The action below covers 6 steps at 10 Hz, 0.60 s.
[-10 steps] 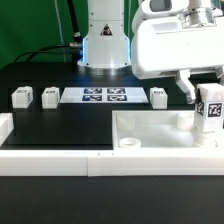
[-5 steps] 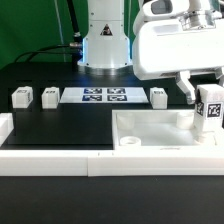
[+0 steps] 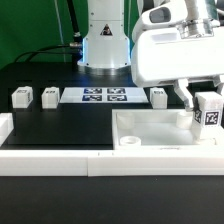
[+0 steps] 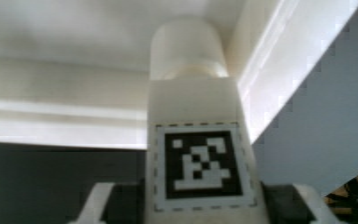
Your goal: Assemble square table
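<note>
The square slab (image 3: pixel 160 130) lies on the black table at the exterior view's right, with a round socket (image 3: pixel 128 142) at its near corner. My gripper (image 3: pixel 207 108) is shut on a white block leg (image 3: pixel 210 113) with a tag and holds it upright over the slab's near right corner. In the wrist view the leg (image 4: pixel 197 130) fills the middle between my fingers (image 4: pixel 108 200), its round tip toward the slab's edge. Three other legs (image 3: pixel 21 97) (image 3: pixel 50 95) (image 3: pixel 158 96) stand in a row at the back.
The marker board (image 3: pixel 105 96) lies at the back between the legs. A long low white border wall (image 3: pixel 60 160) runs along the front, with an end piece (image 3: pixel 5 127) at the left. The robot base (image 3: pixel 104 40) stands behind.
My gripper has moved down and slightly left with the leg, bringing it closer to the slab's corner.
</note>
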{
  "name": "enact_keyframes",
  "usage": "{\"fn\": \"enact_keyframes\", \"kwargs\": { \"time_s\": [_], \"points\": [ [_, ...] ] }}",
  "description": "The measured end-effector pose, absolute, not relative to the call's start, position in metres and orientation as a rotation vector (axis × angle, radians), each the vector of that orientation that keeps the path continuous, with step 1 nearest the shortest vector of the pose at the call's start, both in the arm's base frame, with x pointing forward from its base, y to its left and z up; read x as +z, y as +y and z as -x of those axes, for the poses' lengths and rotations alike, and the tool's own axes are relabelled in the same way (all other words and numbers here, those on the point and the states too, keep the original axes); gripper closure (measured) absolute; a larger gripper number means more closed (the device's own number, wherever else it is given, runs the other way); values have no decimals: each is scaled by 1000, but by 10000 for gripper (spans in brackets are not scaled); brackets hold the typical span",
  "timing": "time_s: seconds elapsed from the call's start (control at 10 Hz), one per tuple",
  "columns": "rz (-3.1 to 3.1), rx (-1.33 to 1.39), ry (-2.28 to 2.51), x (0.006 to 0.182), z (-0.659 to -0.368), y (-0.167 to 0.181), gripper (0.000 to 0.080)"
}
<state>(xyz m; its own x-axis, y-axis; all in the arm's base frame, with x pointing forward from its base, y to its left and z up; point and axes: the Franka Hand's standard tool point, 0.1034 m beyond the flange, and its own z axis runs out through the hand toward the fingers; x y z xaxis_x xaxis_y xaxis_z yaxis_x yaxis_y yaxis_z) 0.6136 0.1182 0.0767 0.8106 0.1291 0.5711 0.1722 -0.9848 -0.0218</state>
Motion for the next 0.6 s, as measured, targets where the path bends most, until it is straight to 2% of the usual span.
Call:
{"fn": "enact_keyframes", "kwargs": {
  "time_s": [0.3,0.4,0.5,0.6],
  "points": [
    [2917,-929,-225,77,-616,119,506],
    [2924,-903,-229,74,-616,119,433],
    [2926,-896,-229,73,-615,119,433],
    [2926,-895,-230,73,-615,119,252]
  ]
}}
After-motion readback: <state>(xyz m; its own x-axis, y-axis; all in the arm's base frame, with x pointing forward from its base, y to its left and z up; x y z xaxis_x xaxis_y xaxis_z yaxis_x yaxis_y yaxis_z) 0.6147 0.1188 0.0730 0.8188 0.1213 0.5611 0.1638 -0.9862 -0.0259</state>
